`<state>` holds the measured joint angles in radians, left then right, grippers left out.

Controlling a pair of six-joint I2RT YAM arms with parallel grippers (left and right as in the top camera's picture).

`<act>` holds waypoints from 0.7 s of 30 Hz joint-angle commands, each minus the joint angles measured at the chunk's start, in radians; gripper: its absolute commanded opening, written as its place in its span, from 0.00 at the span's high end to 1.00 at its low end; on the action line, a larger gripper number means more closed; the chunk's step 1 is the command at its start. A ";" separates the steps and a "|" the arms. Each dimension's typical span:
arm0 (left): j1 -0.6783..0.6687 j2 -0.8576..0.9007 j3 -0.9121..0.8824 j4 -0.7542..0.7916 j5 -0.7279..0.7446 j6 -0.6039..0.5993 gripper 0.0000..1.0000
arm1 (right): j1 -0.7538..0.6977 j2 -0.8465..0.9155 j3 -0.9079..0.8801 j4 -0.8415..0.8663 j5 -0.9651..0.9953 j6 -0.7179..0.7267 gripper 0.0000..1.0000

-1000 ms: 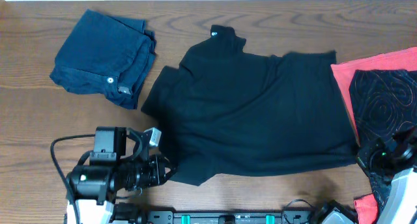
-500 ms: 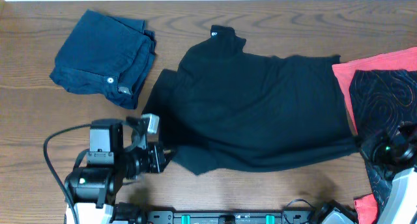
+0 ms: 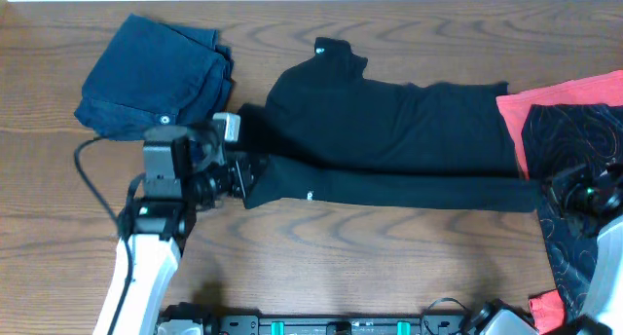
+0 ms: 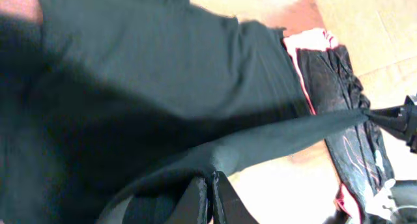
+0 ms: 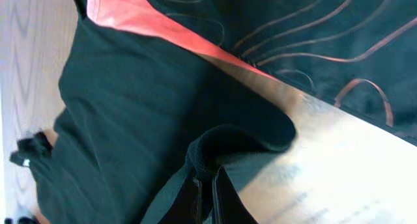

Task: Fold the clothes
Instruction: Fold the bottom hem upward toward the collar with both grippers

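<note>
A black short-sleeved T-shirt point(image 3: 389, 130) lies across the middle of the table, neck tag point(image 3: 321, 50) at the far side. Its near edge is lifted and drawn taut as a long band between my two grippers. A small white print point(image 3: 310, 195) shows on that band. My left gripper point(image 3: 253, 173) is shut on the band's left end; in the left wrist view its jaws point(image 4: 210, 185) pinch black cloth point(image 4: 150, 61). My right gripper point(image 3: 547, 191) is shut on the right end; in the right wrist view point(image 5: 207, 182) a fold of the shirt point(image 5: 117, 107) sits between its closed fingers.
A folded dark blue denim garment point(image 3: 156, 82) lies at the far left, close to my left arm. A red cloth with a black patterned piece on it point(image 3: 574, 130) lies at the right edge, under my right gripper point(image 5: 293, 28). Bare wooden table point(image 3: 389, 267) runs along the front.
Both grippers have moved away from the table's front edge, carrying the shirt's near hem up and over its body. The shirt now looks narrower front to back.
</note>
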<state>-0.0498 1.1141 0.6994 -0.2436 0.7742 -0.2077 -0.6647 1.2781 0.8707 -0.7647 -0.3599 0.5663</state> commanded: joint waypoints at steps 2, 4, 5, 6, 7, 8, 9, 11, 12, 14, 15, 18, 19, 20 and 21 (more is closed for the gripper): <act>-0.002 0.105 0.017 0.109 -0.008 0.016 0.94 | 0.011 0.070 0.019 0.064 -0.014 0.079 0.98; -0.002 0.152 0.017 0.168 -0.008 0.016 0.94 | 0.011 0.104 0.019 0.101 -0.015 0.092 0.99; -0.002 0.177 0.017 0.197 -0.009 0.016 0.94 | 0.011 0.121 0.019 0.114 -0.015 0.093 0.99; -0.002 0.197 0.017 0.222 -0.008 0.016 0.94 | 0.011 0.134 0.019 0.123 -0.015 0.097 0.99; -0.002 0.222 0.017 0.255 -0.008 0.016 0.94 | 0.011 0.148 0.019 0.132 -0.014 0.103 0.99; -0.002 0.237 0.017 0.276 -0.008 0.016 0.94 | 0.011 0.159 0.019 0.139 -0.014 0.103 0.99; -0.002 0.254 0.017 0.304 -0.009 0.016 0.94 | 0.011 0.169 0.019 0.147 -0.014 0.103 0.99; -0.002 0.279 0.017 0.353 -0.009 0.016 0.94 | 0.011 0.189 0.019 0.158 -0.013 0.111 0.99; -0.002 0.291 0.017 0.378 -0.009 0.016 0.94 | 0.011 0.196 0.019 0.163 -0.014 0.114 0.99; -0.002 0.311 0.017 0.415 -0.009 0.016 0.94 | 0.011 0.213 0.019 0.173 -0.013 0.114 0.99; -0.002 0.318 0.017 0.425 -0.009 0.016 0.94 | 0.011 0.220 0.019 0.176 -0.010 0.114 0.98; -0.002 0.333 0.017 0.433 -0.009 0.016 0.94 | 0.011 0.243 0.019 0.186 -0.011 0.114 0.97; -0.002 0.336 0.017 0.433 -0.009 0.016 0.94 | 0.011 0.249 0.019 0.188 -0.011 0.114 0.96; -0.002 0.338 0.017 0.433 -0.010 0.016 0.94 | 0.011 0.255 0.019 0.195 -0.011 0.114 0.93; -0.002 0.338 0.017 0.432 -0.019 0.016 0.92 | 0.011 0.258 0.019 0.202 -0.013 0.114 0.90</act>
<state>-0.0509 1.4456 0.7002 0.1837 0.7734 -0.2050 -0.6636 1.5215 0.8715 -0.5758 -0.3748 0.6731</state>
